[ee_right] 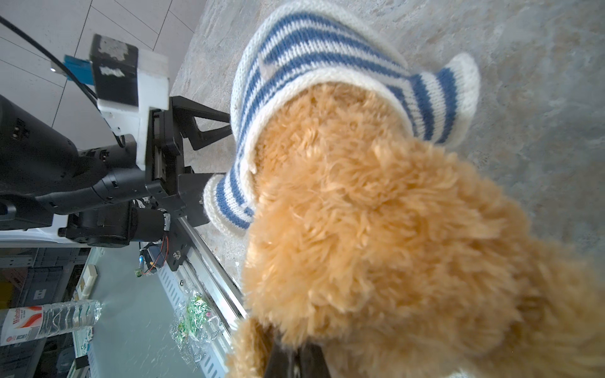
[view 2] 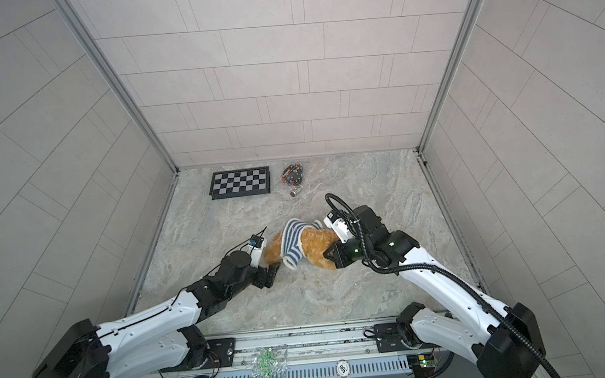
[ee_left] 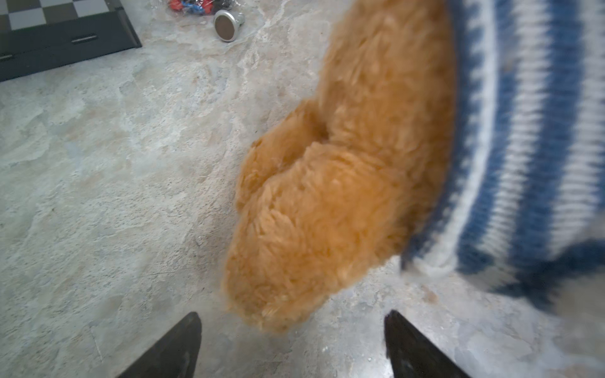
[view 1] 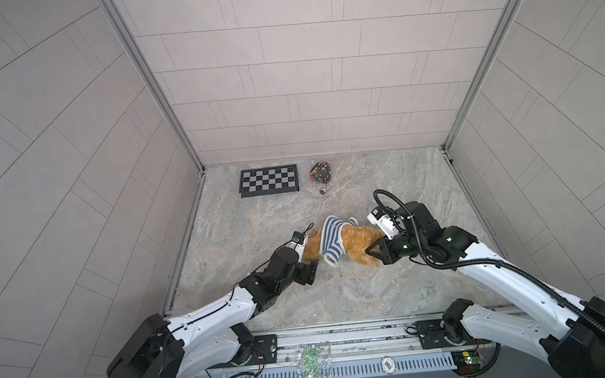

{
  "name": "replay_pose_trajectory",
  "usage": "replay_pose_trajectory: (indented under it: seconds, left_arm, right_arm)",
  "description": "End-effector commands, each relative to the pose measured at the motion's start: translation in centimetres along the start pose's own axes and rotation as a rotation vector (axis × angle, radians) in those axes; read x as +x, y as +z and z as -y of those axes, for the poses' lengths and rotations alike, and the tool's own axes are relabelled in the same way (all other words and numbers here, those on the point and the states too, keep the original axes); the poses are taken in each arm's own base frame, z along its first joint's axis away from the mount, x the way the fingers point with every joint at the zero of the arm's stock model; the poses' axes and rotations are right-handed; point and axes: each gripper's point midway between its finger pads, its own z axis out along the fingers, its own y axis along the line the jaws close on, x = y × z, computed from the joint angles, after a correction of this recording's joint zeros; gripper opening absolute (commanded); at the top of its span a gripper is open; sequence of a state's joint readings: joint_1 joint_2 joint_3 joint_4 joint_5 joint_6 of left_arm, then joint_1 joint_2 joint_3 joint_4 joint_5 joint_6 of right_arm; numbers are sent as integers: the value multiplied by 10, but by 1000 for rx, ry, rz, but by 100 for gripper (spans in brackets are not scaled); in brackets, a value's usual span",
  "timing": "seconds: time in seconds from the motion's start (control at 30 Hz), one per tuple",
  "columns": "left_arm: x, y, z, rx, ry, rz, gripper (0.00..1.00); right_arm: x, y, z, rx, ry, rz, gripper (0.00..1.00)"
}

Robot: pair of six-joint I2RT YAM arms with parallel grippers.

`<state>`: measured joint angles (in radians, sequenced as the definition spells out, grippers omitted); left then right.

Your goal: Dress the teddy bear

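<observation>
The teddy bear (view 1: pixel 359 244) (view 2: pixel 316 246) lies on its side on the marble tabletop, golden-brown and fluffy. A blue-and-white striped shirt (view 1: pixel 331 241) (view 2: pixel 292 242) (ee_right: pixel 311 42) wraps its middle, with both sleeves sticking out. My left gripper (view 1: pixel 308 260) (view 2: pixel 268 262) (ee_left: pixel 293 315) is open at the bear's left end; bare fur (ee_left: pixel 327 196) lies just ahead of the fingertips without touching them. The striped shirt (ee_left: pixel 523 131) begins beyond that fur. My right gripper (view 1: pixel 369 252) (view 2: pixel 327 254) (ee_right: pixel 294 356) is shut on the fur of the bear's (ee_right: pixel 393 229) right end, and its fingertips are buried in the pile.
A folded chessboard (view 1: pixel 269 180) (ee_left: pixel 65 32) lies at the back left, with a clear bag of small parts (view 1: pixel 320 172) and a small metal cylinder (view 1: pixel 322 192) (ee_left: pixel 226 26) beside it. Another plastic bag (view 1: pixel 313 362) rests on the front rail. Metal frame posts edge the table.
</observation>
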<state>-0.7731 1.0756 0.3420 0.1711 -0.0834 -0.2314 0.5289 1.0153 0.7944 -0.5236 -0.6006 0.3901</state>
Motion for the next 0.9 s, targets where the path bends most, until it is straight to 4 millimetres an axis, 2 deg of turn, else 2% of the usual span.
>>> replay_pose_trajectory:
  seconds: [0.0,0.2,0.27,0.37,0.5,0.53,0.63,0.73,0.87]
  left_arm:
    - [-24,7,-4,-35,4,71,90]
    - [-32,32,0,-9,67,62,91]
    - [-34,37,6,20,73,66,86]
    - [-36,40,13,62,59,78,72]
    - [-36,33,22,116,20,78,33]
    - [-36,30,24,131,2,66,24]
    - [-29,22,38,201,-71,19,6]
    - [-19,12,59,306,-129,-79,0]
    - [-21,-3,84,435,-215,-193,0]
  right_arm:
    - [-7,-7,-12,-45,-40,21,0]
    - [-9,-13,-25,-101,-60,29,0]
    - [-8,-14,-26,-103,-62,22,0]
    - [-8,-14,-24,-95,-59,21,0]
    - [-13,-18,-14,-28,-42,36,0]
    - [-15,-21,-7,13,-34,45,3]
    - [-20,-29,19,137,-10,64,12]
    - [-26,-36,34,198,12,95,28]
    - [-32,-37,40,219,5,120,42]
